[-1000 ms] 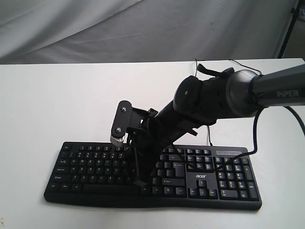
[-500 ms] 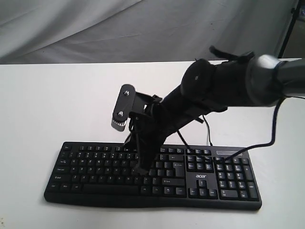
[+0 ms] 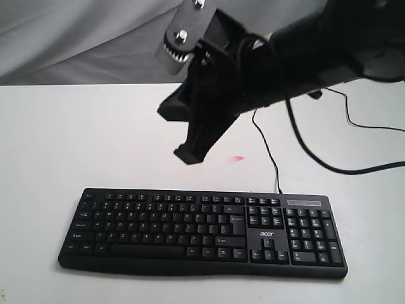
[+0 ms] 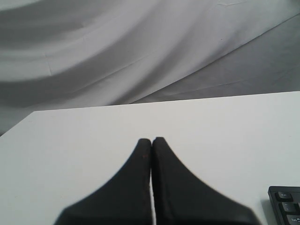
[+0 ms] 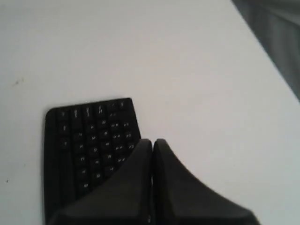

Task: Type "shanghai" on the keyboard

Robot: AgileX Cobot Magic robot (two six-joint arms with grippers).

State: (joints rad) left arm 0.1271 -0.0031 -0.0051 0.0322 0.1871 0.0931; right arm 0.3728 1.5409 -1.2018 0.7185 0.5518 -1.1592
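Exterior view, left to right: keyboard (image 3: 158,228), laid flat on the white table (image 3: 76,139), close to the table's near edge, long side across the view. Right gripper (image 3: 189,154) is held in the air, clear of the keyboard; its fingers (image 5: 136,173) are pressed together with nothing between them. A small red mark (image 3: 239,158) is seen on the table behind the keyboard. A thin black cable (image 3: 273,166) is run back from the keyboard's rear edge. Left wrist view: left gripper (image 4: 151,139), fingers likewise closed on nothing, over bare table.
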